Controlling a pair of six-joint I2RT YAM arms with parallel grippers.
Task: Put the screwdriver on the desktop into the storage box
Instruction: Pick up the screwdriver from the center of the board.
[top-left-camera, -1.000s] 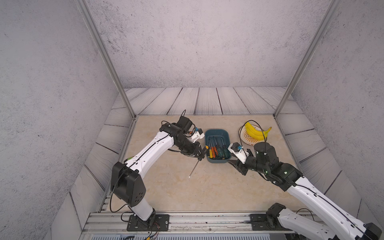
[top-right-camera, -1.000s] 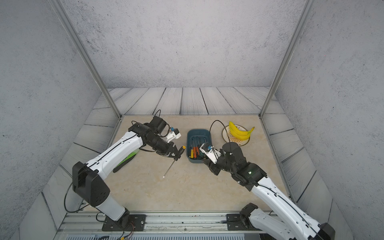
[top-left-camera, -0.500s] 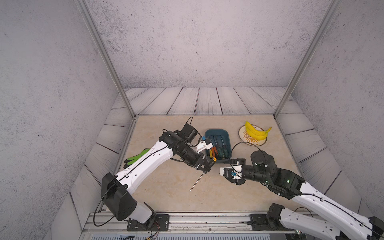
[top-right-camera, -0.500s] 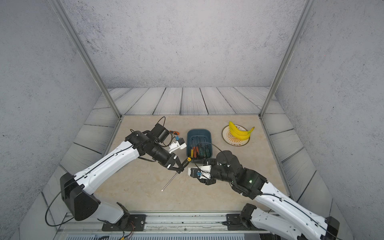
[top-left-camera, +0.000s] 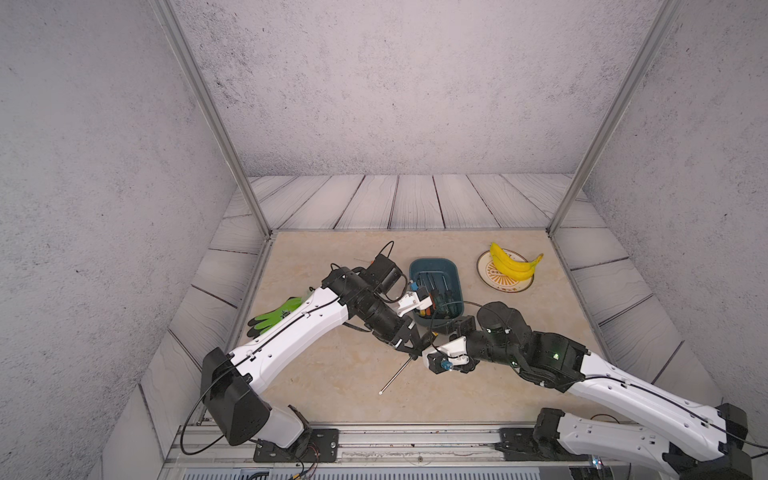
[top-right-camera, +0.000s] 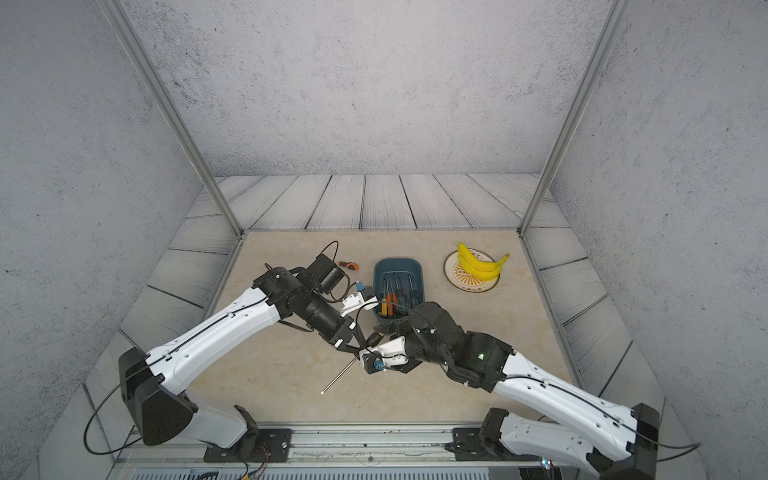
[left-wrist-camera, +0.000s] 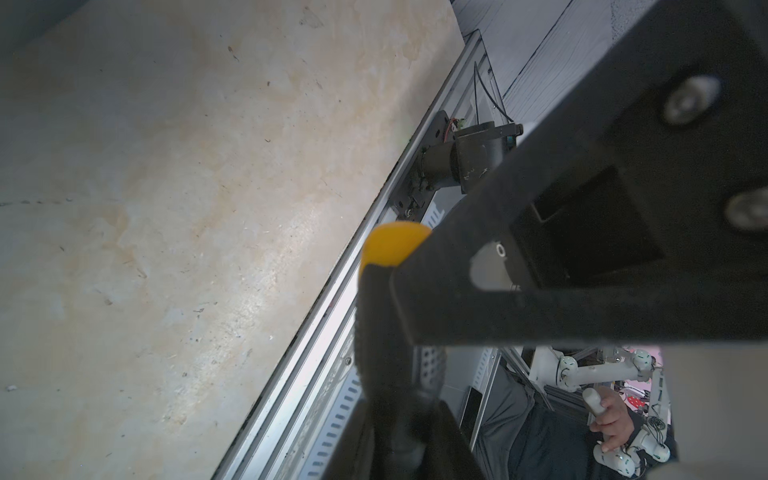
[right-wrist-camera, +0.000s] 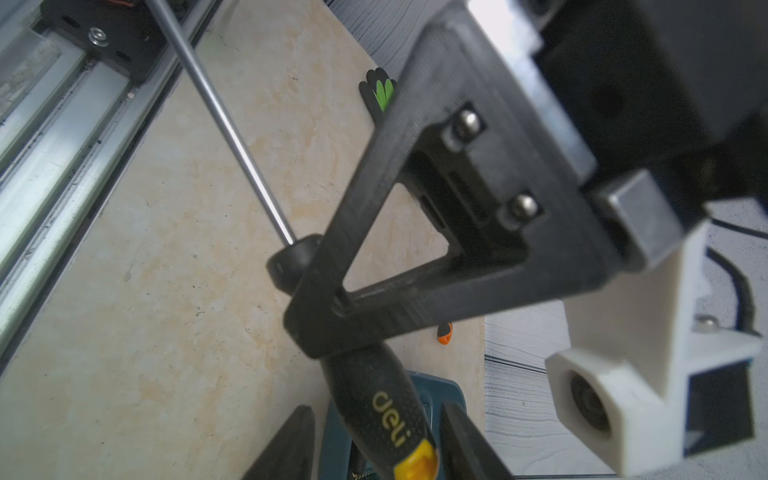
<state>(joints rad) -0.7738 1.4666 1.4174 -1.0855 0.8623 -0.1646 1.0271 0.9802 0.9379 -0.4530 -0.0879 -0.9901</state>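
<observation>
yellow lettering reading "deli" runs along the black handle of the screwdriver (right-wrist-camera: 374, 399).

The surface (top-left-camera: 332, 395) is beige and marble-patterned, the storage box (top-left-camera: 433, 264) dark teal. The screwdriver (right-wrist-camera: 374, 399) has a black handle with a yellow end; the glove (top-left-camera: 276, 316) is bright green.

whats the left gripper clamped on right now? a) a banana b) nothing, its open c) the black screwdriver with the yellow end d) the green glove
c: in the right wrist view the left gripper is shut on the black handle of the screwdriver, with the steel shaft sticking out past the jaws.
</observation>
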